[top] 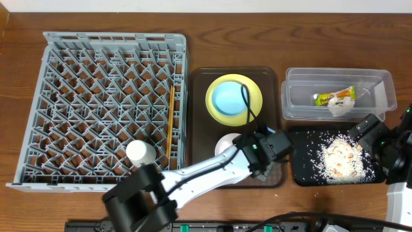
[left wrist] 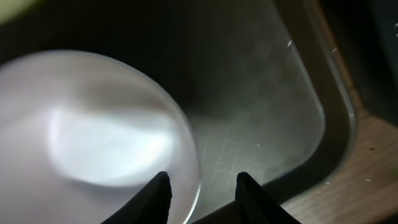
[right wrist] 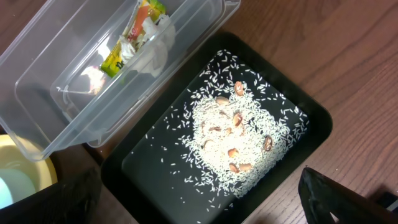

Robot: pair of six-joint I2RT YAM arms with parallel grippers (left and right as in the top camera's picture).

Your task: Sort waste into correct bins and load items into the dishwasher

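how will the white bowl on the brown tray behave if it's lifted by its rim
The white bowl looks rigid and glossy, so a thin rim pinch may slip. Held at one edge by the left gripper, which straddles the rim, it would probably tilt. It looks empty, so likely light, though brittle if dropped on the brown tray.

Warm brown wood-grain table (top: 19, 206); bare wood shows right of left gripper (left wrist: 202, 191). Soft even light. Pale strip (top: 206, 4) past far edge.
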